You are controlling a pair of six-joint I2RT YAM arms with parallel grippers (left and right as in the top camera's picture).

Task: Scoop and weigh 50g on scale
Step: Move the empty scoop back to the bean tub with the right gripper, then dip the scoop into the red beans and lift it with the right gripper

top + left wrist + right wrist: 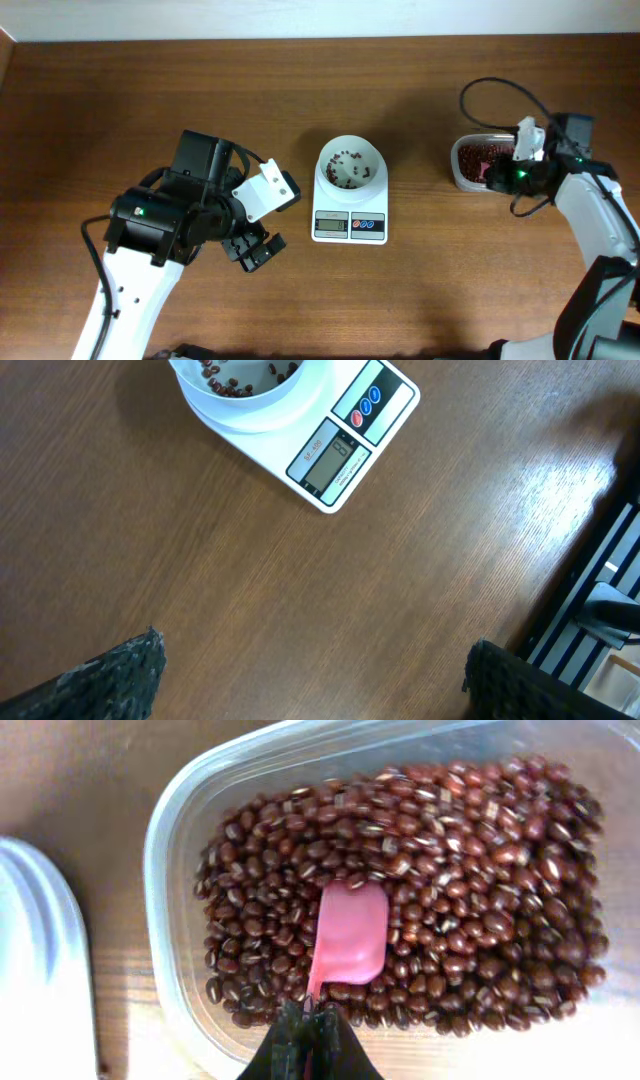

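Here, right jaws pinch a pink spoon [350, 935] on glossy oval beans [460, 870] in a clear tub [168, 840]; left jaws spread over wooden desk [250, 590].

Wood-grain table [200, 90] with a soft sheen; clear glossy plastic tub [170, 870]; smooth pink plastic spoon [352, 935]; shiny beans [480, 850]; white plastic scale [349, 203].

scale [349, 227] readout unreadable (too small), bowl [255, 402] cropped; spoon [350, 935] handle hidden

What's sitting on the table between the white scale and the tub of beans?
Nothing. In the overhead view, only bare wooden table lies between the scale and the clear tub.
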